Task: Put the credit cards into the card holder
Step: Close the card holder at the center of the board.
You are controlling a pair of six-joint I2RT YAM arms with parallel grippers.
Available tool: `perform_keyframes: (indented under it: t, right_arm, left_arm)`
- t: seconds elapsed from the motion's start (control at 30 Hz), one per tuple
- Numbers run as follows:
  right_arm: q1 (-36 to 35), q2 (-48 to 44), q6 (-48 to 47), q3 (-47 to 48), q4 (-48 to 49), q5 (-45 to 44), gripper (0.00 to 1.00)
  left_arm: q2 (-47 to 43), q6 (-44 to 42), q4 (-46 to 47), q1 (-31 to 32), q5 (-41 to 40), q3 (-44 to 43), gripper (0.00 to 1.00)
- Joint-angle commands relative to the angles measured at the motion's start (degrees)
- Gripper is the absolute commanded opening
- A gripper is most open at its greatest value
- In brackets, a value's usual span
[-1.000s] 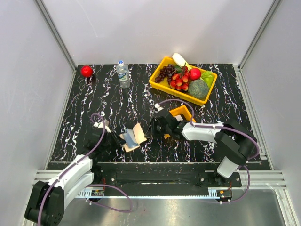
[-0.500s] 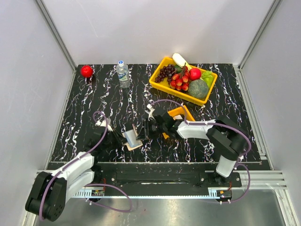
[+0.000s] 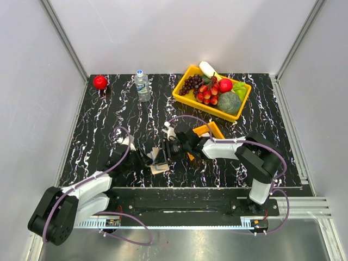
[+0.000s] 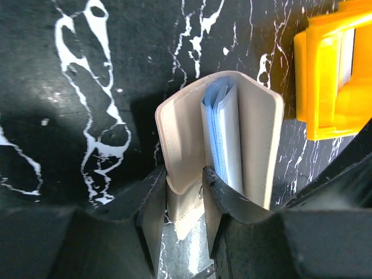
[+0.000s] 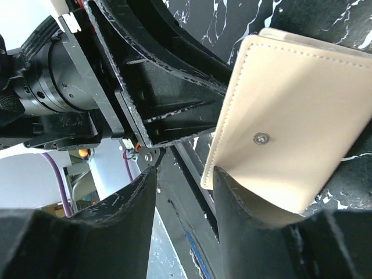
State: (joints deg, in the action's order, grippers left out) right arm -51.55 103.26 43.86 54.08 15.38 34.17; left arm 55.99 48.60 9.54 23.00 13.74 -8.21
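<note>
The holder [image 4: 256,145], standing half folded with cards [image 4: 224,139] inside, extends straight ahead of the left gripper [image 4: 185,180], whose narrow jaws straddle one flap, grip uncertain; the right gripper [image 5: 185,174] stands open, empty, beside it.

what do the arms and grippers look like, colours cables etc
The left arm and right arm match: white shells between bulky black joints, a purple cable looping along each. The left gripper and right gripper have matte black, rough-textured flat fingers. No markings readable.
</note>
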Motion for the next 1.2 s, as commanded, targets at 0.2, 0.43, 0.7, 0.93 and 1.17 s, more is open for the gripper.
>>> perform_keyframes:
  t: [0.2,0.43,0.7,0.93,1.17]
  right_arm:
    - [-0.4,-1.8,-0.1,-0.2,-0.8,-5.6,0.47]
    - [-0.5,-1.2,4.5,-4.9,5.2,-8.6,0.47]
    - [-0.4,1.7,7.0,-6.0,8.2,-8.4,0.46]
    - [-0.4,0.9,7.6,-8.1,6.9,-12.3,0.42]
    - [-0.2,0.8,6.0,-8.6,2.0,-17.0,0.40]
  left_arm:
    - [2.2,2.0,1.7,4.0,-2.9,-2.3,0.33]
    - [-2.1,1.3,-4.5,4.0,-3.9,-1.3,0.46]
    - [-4.7,0.7,-13.5,4.0,-8.6,-3.4,0.54]
    - [-3.7,-0.1,-13.8,3.9,-11.0,-6.1,0.56]
    - [-1.8,-2.1,-12.8,4.3,-11.3,-6.1,0.54]
